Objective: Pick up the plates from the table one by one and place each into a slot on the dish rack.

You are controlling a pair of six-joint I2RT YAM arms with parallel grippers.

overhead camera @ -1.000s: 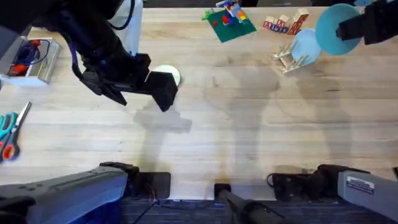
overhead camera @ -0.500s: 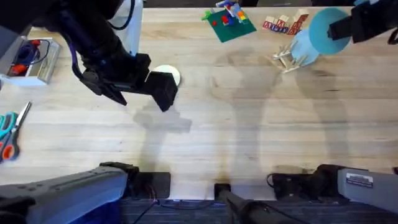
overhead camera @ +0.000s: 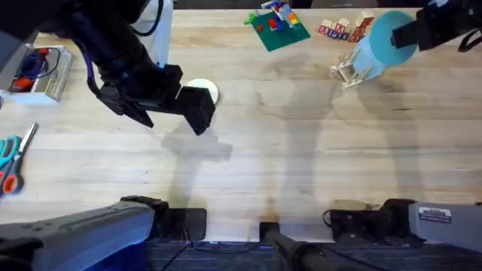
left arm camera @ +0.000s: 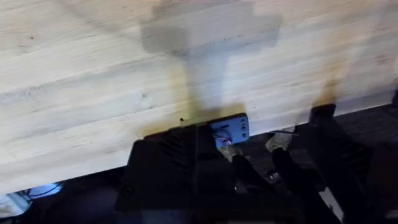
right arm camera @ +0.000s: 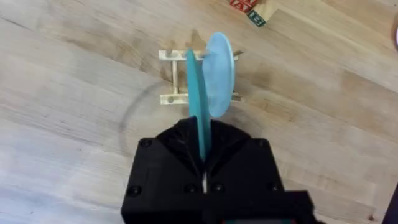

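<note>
A: Plates first, where was each one?

B: The teal plate (right arm camera: 196, 93) was pinched edge-on between the right gripper's (right arm camera: 203, 163) closed fingers, held upright above the dish rack (right arm camera: 176, 78). A light blue plate (right arm camera: 219, 74) already stood in a slot of that rack, just beside the teal one. In the overhead view the teal plate (overhead camera: 388, 39) hung at the far right of the table (overhead camera: 301, 150), over the rack (overhead camera: 348, 71).

A: And the cream plate?

B: The cream-yellow plate (overhead camera: 205, 88) lay flat on the table, left of centre, partly covered by the left gripper (overhead camera: 197, 111) above it.

A: Were that gripper's jaws spread or together?

B: I could not tell.

A: Anything else nearby?

B: Lettered wooden blocks (overhead camera: 343, 28) sat just beyond the rack, scissors (overhead camera: 13, 156) lay near the left edge.
</note>
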